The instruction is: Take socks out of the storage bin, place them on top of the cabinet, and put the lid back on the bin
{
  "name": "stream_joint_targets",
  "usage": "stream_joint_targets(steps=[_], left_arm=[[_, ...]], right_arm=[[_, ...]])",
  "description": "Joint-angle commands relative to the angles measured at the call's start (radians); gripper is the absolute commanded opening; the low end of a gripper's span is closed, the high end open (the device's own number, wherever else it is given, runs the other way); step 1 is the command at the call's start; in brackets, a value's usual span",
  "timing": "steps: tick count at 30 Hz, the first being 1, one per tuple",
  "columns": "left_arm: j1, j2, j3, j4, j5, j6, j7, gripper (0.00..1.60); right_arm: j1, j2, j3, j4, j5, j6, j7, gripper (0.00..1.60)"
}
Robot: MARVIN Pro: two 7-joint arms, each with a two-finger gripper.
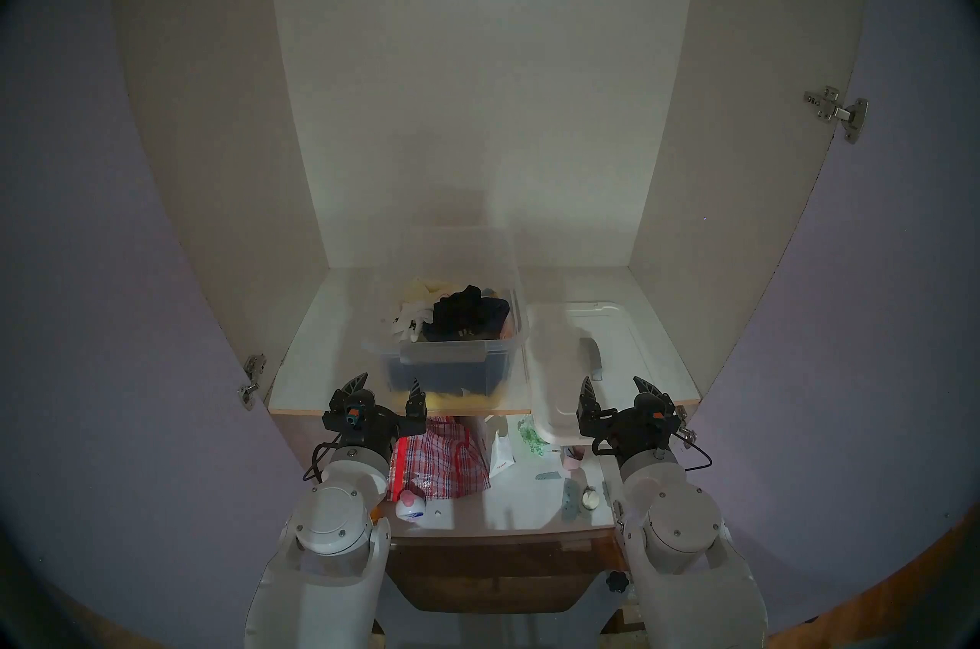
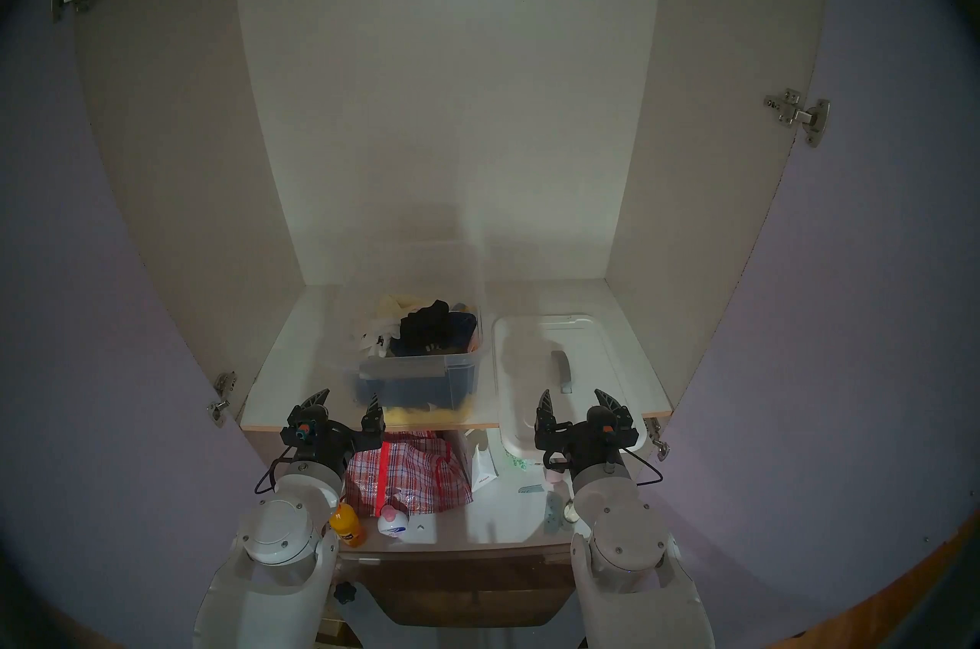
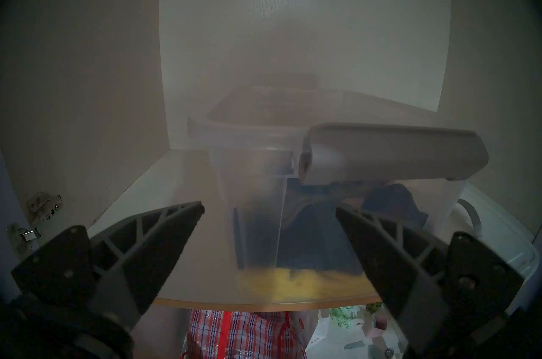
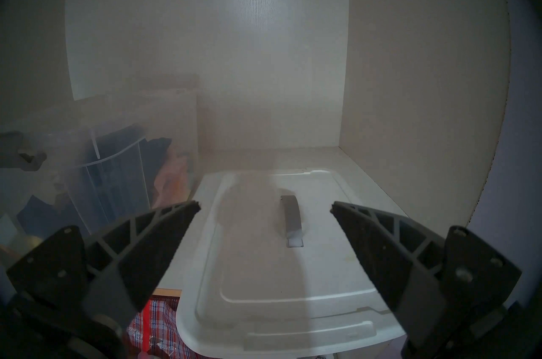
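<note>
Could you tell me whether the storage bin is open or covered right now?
Open: the lid lies flat on the shelf beside the storage bin.

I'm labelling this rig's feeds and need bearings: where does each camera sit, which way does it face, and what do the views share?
Head stereo left: on the head, looking down into the cabinet; both arms, left gripper and right gripper show.
Head stereo right: nearly the same, shifted sideways.
Left wrist: low, facing the storage bin front; own fingers show.
Right wrist: low, facing the lid; own fingers show.
Shared: bin and lid appear in all four.
</note>
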Motion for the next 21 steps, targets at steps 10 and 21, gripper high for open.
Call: stream_joint_targets(steps=[10,21], left_arm=[[0.023,0.033,-0.012,-0.101,0.034,-0.021,0.024,1.6],[0.026,0.027,-0.056,-0.135,-0.055,-0.098,-0.002,1.6]], right_arm=[[0.007,-0.001,-0.001,-0.022,0.0,-0.004,0.0,1.6],[0.007,-0.001,-0.001,-0.022,0.0,-0.004,0.0,1.6]])
